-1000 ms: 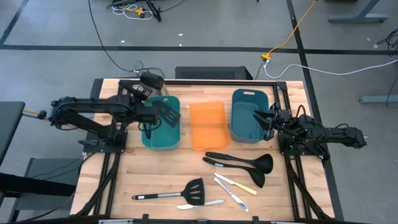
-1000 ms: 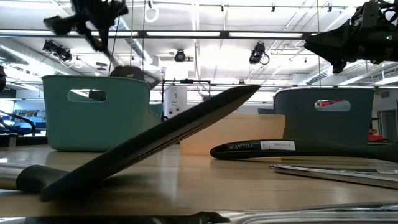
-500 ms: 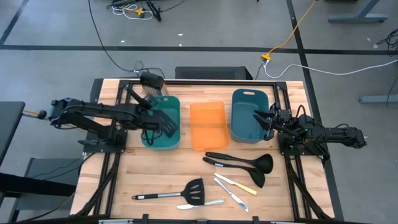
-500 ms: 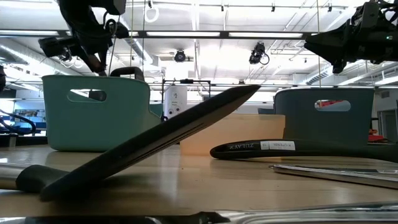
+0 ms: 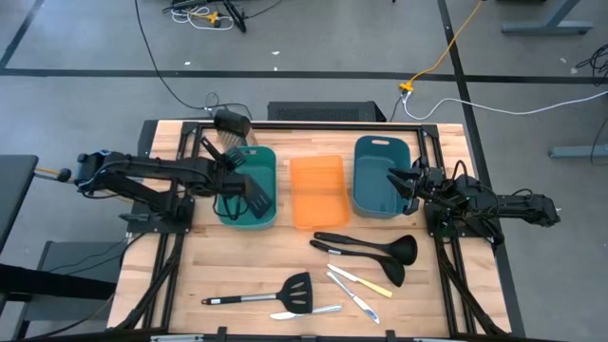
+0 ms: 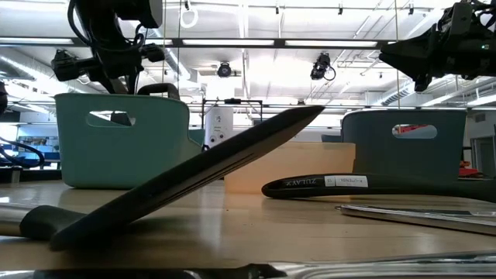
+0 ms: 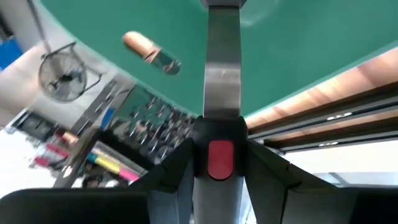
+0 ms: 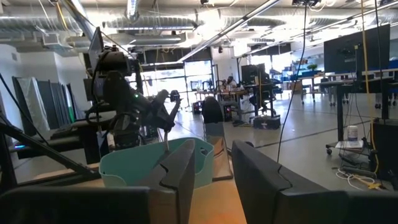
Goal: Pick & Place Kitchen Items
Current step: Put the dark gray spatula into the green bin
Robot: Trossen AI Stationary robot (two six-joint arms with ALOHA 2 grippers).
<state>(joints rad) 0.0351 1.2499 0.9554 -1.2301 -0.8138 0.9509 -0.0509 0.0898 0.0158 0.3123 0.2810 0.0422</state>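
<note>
My left gripper [image 5: 231, 177] is over the light teal bin [image 5: 249, 217] and is shut on a black slotted spatula, whose head [image 5: 255, 195] is down inside the bin. My right gripper [image 5: 401, 180] hangs open and empty over the darker teal bin [image 5: 376, 201]. On the table near the front lie two black ladles [image 5: 370, 249], a yellow-handled knife [image 5: 365, 281], a silver knife [image 5: 355, 298], a second black spatula [image 5: 258, 295] and another silver knife [image 5: 306, 311]. My left gripper pinches the spatula's black handle [image 7: 219, 140], at the part with a red insert, between its two fingers [image 7: 177, 171]. The silver shaft [image 7: 222, 81] runs on past the fingertips into the bin. The fingers slant down from the table's left. The spatula's head is inside the bin; whether it touches the bottom is hidden.
An orange bin [image 5: 316, 192] stands between the two teal bins at the table's back. In the low view the second spatula [image 6: 194, 178] lies close in front. The table's front left has bare wood.
My left gripper has gone down toward the light teal bin with the spatula, still shut on it. The spatula's head has sunk from above the bin's rim to inside the bin.
</note>
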